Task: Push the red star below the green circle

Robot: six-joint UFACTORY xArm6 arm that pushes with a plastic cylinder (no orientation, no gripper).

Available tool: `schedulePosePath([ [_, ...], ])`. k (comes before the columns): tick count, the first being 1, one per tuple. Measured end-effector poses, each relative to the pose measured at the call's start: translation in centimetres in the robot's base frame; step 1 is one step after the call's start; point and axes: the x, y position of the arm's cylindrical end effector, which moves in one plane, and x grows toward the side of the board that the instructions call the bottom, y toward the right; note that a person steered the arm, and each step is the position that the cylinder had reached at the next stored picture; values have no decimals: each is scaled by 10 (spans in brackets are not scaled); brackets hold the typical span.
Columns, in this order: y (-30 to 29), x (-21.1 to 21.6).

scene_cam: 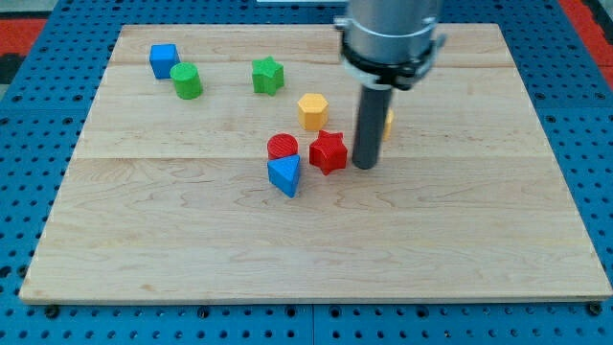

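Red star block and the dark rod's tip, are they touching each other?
Cannot tell. In the camera view my tip stands right beside the red star block, at its right edge, with no plain gap showing, but this one view does not show contact for sure.

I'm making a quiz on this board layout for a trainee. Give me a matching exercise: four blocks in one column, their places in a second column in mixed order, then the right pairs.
Blocks:
1. red star
2. blue cube
3. green star
4. blue triangle

Places:
A. nearest the board's top left corner
B. just left of my tip
C. right of the green circle, near the view's top
D. directly below the red circle

Pairs: 1-B, 2-A, 3-C, 4-D
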Motion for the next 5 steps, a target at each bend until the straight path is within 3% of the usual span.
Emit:
schedulePosePath([
  [2,-102,-46],
  [3,-80,-22],
  [5,-124,-37],
])
